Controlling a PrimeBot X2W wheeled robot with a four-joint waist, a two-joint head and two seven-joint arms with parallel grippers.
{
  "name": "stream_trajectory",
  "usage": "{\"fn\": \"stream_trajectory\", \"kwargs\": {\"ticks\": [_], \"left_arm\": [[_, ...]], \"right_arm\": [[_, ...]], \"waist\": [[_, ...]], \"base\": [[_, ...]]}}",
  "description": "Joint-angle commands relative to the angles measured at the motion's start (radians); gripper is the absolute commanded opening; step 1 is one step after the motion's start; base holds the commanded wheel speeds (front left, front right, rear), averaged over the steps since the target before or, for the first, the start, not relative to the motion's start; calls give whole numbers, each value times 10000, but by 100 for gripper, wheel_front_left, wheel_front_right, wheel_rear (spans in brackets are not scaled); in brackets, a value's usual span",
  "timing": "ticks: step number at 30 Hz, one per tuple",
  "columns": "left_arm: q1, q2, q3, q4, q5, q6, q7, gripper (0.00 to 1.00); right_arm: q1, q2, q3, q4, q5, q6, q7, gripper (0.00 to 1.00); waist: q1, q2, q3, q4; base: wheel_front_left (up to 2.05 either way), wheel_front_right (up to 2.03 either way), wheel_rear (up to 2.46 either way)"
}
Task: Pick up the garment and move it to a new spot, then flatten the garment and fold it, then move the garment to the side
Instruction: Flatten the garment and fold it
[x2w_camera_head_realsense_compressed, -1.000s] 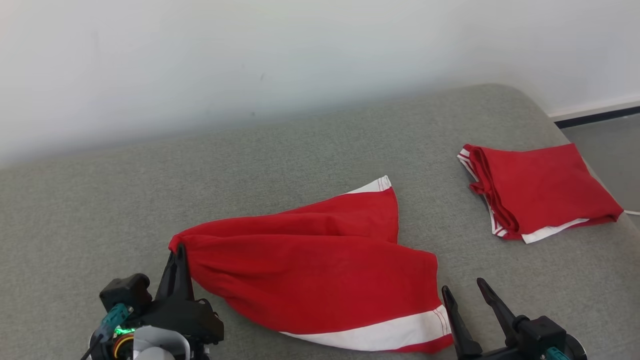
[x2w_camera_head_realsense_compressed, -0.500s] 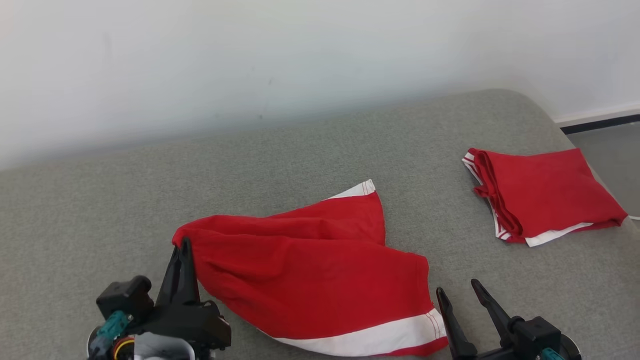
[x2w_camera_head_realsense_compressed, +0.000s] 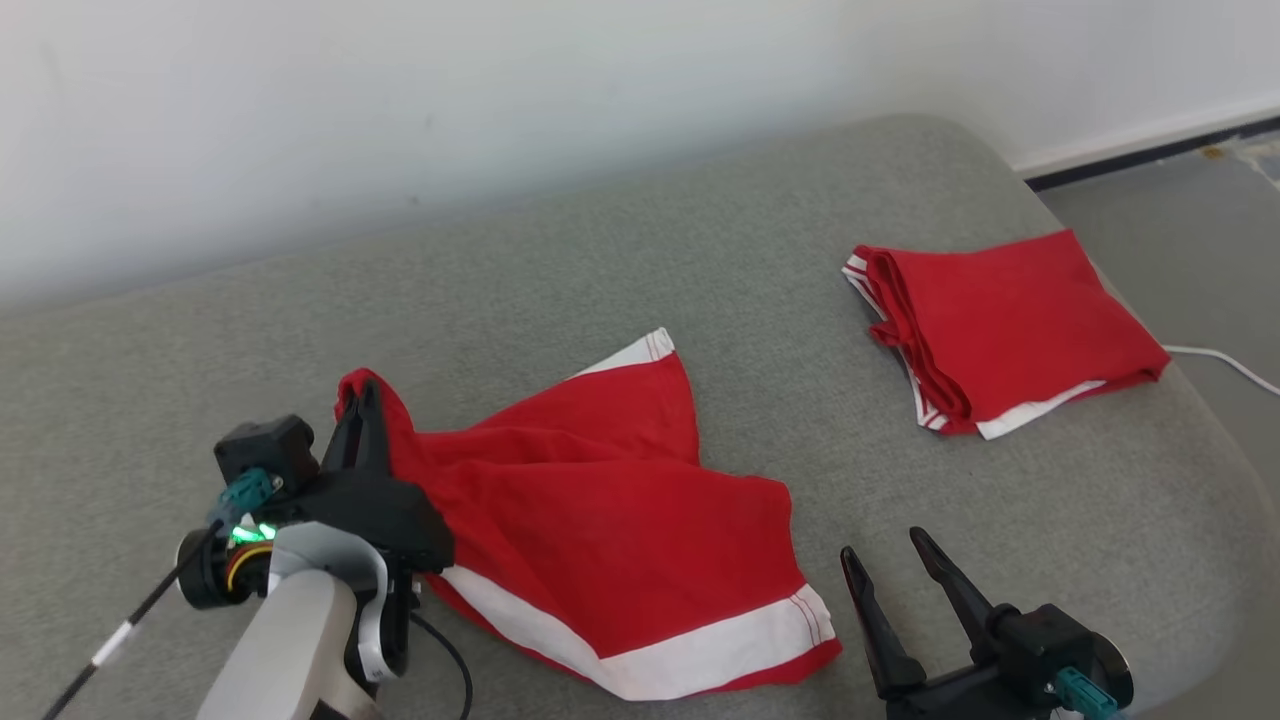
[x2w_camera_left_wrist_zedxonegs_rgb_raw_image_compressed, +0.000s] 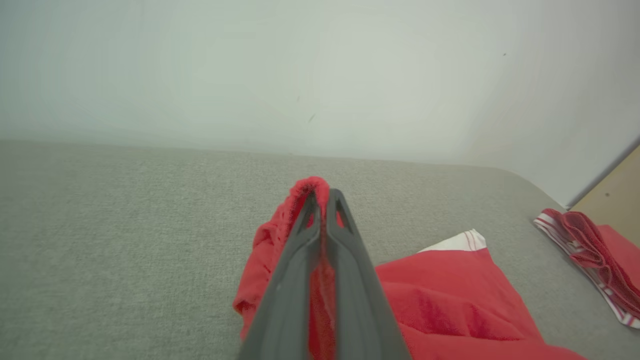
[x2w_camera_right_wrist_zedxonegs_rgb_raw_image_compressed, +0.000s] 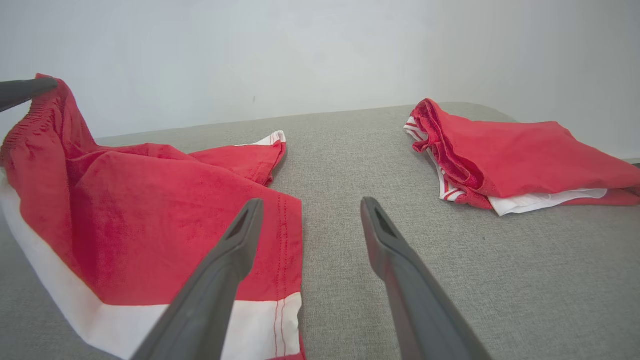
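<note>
One garment (x2w_camera_head_realsense_compressed: 600, 520) corner inside left hand (x2w_camera_head_realsense_compressed: 362, 398)

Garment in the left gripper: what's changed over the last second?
The left gripper, shut on the garment, has moved its corner along, exposing more white hem. The right gripper stays open beside it; the folded pile hasn't moved. The camera shifted.

The left gripper (x2w_camera_head_realsense_compressed: 366, 392) and its forearm (x2w_camera_head_realsense_compressed: 290, 640) cover part of the garment (x2w_camera_head_realsense_compressed: 600, 520). In the left wrist view the folded red pile (x2w_camera_left_wrist_zedxonegs_rgb_raw_image_compressed: 595, 250) runs off the right edge, and the 2 fingers (x2w_camera_left_wrist_zedxonegs_rgb_raw_image_compressed: 290, 290) blur toward the bottom.
</note>
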Motion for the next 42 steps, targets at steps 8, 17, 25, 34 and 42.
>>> {"fn": "stream_trajectory", "kwargs": {"ticks": [8, 17, 25, 34, 42], "left_arm": [[-1058, 37, -193, 1605, 204, -365, -359, 0], [-1356, -197, -478, 2572, 272, -909, -755, 100], [-1045, -380, -743, 2338, 206, -1398, -884, 100], [-231, -114, -1230, 1353, 322, -1618, -340, 100], [789, 430, -1911, 427, 369, -1838, 1322, 100]], "right_arm": [[-342, 83, 118, -14, 49, -27, -51, 100], [-209, 88, -39, 22, -4, -27, -55, 100], [-3, 17, -67, 75, 26, -27, -57, 100], [280, 61, -122, 167, 85, -27, -58, 100], [473, 99, -238, 143, 121, -27, -58, 100]], "waist": [[0, -1, 793, -731], [0, -1, 625, -277], [0, -1, 5, 519], [0, -1, -646, 1021], [0, -1, -837, 1019]], "base": [[0, 0, 0], [0, 0, 0], [0, 0, 0], [0, 0, 0], [0, 0, 0]]}}
